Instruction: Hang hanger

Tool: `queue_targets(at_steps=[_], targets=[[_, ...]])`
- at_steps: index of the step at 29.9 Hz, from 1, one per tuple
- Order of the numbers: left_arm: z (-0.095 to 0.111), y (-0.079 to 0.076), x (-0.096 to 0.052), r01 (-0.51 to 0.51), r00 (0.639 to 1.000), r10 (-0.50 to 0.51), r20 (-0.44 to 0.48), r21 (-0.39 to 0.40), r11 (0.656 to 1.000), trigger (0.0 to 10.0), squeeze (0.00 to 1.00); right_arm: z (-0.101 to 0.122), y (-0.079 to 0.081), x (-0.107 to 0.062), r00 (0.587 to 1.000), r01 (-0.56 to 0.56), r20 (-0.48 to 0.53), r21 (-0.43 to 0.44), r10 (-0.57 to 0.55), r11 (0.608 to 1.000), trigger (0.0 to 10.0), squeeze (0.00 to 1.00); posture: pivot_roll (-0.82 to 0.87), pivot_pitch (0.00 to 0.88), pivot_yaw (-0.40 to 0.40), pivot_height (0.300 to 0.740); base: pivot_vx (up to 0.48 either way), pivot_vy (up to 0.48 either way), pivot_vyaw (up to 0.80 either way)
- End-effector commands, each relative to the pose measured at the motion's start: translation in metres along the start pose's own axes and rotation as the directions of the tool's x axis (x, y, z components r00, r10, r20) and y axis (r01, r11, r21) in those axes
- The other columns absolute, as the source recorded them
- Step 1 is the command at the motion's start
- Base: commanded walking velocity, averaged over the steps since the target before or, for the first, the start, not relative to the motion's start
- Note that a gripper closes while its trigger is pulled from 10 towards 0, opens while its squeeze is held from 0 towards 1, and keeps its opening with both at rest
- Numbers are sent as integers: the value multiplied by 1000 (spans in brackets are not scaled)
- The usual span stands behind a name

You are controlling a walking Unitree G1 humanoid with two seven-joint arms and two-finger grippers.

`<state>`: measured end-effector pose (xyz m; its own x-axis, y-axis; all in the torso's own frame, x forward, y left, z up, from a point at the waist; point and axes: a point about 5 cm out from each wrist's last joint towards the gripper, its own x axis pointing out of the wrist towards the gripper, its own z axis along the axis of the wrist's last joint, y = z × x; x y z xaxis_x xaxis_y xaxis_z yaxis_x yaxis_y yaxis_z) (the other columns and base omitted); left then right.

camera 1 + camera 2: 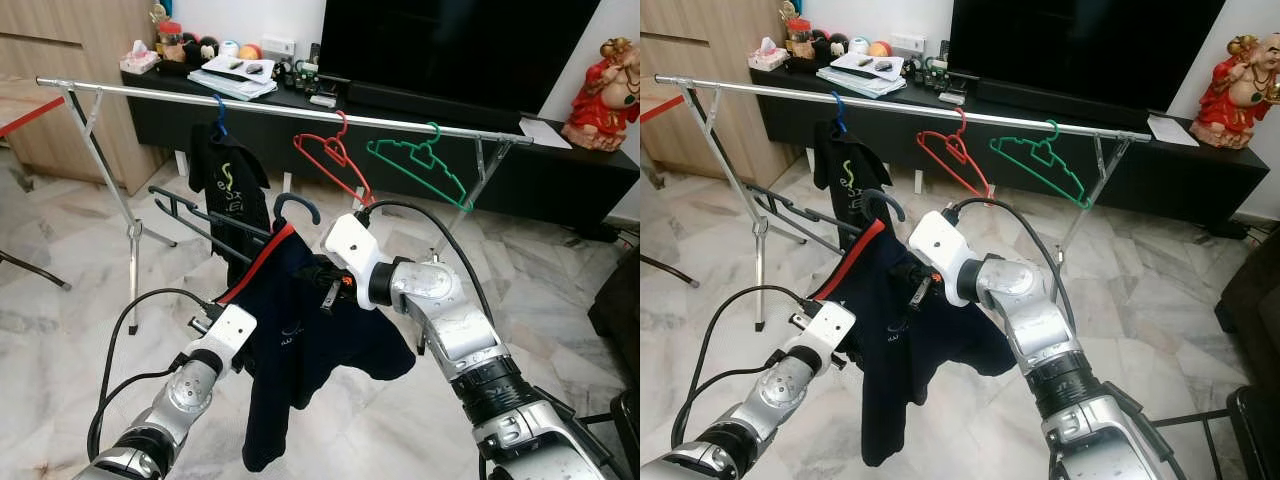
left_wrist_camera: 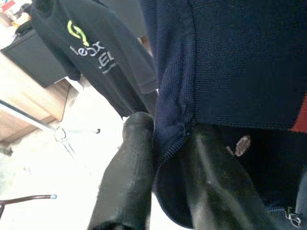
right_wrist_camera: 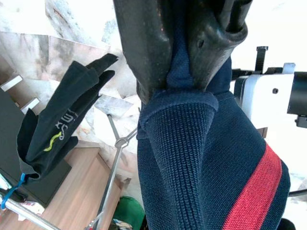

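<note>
Left eye view shows both arms raised in front of a long metal rail (image 1: 300, 112) that runs across the room on splayed legs. Between the arms hangs a navy shirt (image 1: 300, 350) with a red stripe along its shoulder, draped on a hanger whose dark blue hook (image 1: 297, 204) curves up above the collar, below the rail and not touching it.

The right gripper (image 3: 184, 52) reaches in from the right at the collar. In the right wrist view its two black fingers (image 3: 144, 48) are pressed close together with a fold of the navy knit pinched between them, the cloth bulging out just past the tips.

The left gripper (image 2: 165, 158) sits lower, at the shirt's left edge under the stripe. In the left wrist view its fingers (image 2: 129, 182) stand only slightly apart, with the shirt's seamed hem running down between them and touching both, so it is clamped on the cloth.

On the rail hang a black shirt (image 1: 228, 180) with a pale logo on a blue hanger (image 1: 219, 112), then a bare red hanger (image 1: 333, 158), then a bare green hanger (image 1: 425, 165) nearest the right-hand leg. The navy shirt is held in front of the gap between the black shirt and the red hanger.

Behind the rail stand a low black cabinet (image 1: 560, 175), a large dark screen (image 1: 460, 45) and a red figurine (image 1: 605, 85). The floor is pale marble (image 1: 80, 240)
</note>
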<state>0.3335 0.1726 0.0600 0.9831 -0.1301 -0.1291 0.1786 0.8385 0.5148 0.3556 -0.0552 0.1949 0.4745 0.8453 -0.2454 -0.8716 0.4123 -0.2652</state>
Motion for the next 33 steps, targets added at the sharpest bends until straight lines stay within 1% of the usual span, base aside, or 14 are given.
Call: queue_targets(at_steps=[1, 11, 15, 17, 20, 21, 23, 24, 26, 27, 28, 31, 32, 33], targets=[[-5, 0, -2, -20, 999, 18, -31, -55, 998, 0, 0, 9, -2, -4, 1000, 8, 26, -38, -7, 999, 0, 0, 83, 51, -126, 740, 0, 0, 0], [-12, 5, -6, -69, 996, 62, -59, -122, 990, 0, 0, 5, -2, -5, 1000, 10, 11, -44, -10, 999, 0, 0, 84, 50, -125, 740, 0, 0, 0], [-15, 8, -7, -93, 994, 81, -72, -183, 979, 0, 0, 4, -1, -5, 1000, 8, 7, -48, -8, 999, 0, 0, 86, 50, -124, 740, 0, 0, 0], [-15, 8, -8, -97, 994, 85, -73, -193, 976, 0, 0, 4, -1, -5, 1000, 9, 6, -48, -8, 999, 0, 0, 85, 50, -123, 740, 0, 0, 0], [-17, 10, -9, -117, 992, 100, -81, -240, 964, 0, 0, 0, -2, -7, 1000, 12, 0, -47, -12, 999, 0, 0, 87, 49, -124, 740, 0, 0, 0], [-17, 10, -9, -117, 992, 100, -81, -240, 964, 0, 0, 0, -2, -7, 1000, 12, 0, -47, -12, 999, 0, 0, 87, 49, -124, 740, 0, 0, 0], [-21, 11, -11, -132, 989, 106, -100, -304, 944, 0, 0, -6, -8, -16, 1000, 13, -1, -48, -13, 999, 0, 0, 88, 50, -124, 740, 0, 0, 0], [-22, 11, -11, -131, 989, 103, -104, -317, 939, 0, 0, -8, -11, -19, 1000, 14, 0, -47, -14, 999, 0, 0, 88, 50, -124, 740, 0, 0, 0], [-24, 11, -12, -123, 990, 93, -109, -322, 939, 0, 0, -14, -16, -27, 1000, 13, -4, -43, -13, 999, 0, 0, 90, 50, -125, 740, 0, 0, 0], [-26, 10, -14, -116, 990, 84, -113, -319, 941, 0, 0, -21, -22, -36, 1000, 15, -22, -41, -16, 999, 0, 0, 88, 51, -126, 740, 0, 0, 0], [-26, 10, -14, -116, 990, 84, -113, -319, 941, 0, 0, -21, -22, -36, 1000, 15, -22, -41, -16, 999, 0, 0, 88, 51, -126, 740, 0, 0, 0], [-31, 10, -18, -124, 988, 83, -129, -348, 929, 0, 0, -37, -27, -52, 996, -22, -90, -76, 15, 997, 0, 0, 83, 52, -122, 740, 0, 0, 0], [-34, 10, -20, -124, 988, 80, -136, -359, 925, 0, 0, -45, -28, -60, 991, -45, -127, -92, 33, 995, 0, 0, 83, 52, -122, 740, 0, 0, 0], [-35, 9, -20, -123, 987, 77, -139, -360, 925, 0, 0, -49, -29, -64, 989, -52, -143, -95, 38, 994, 0, 0, 83, 52, -122, 740, 0, 0, 0]])
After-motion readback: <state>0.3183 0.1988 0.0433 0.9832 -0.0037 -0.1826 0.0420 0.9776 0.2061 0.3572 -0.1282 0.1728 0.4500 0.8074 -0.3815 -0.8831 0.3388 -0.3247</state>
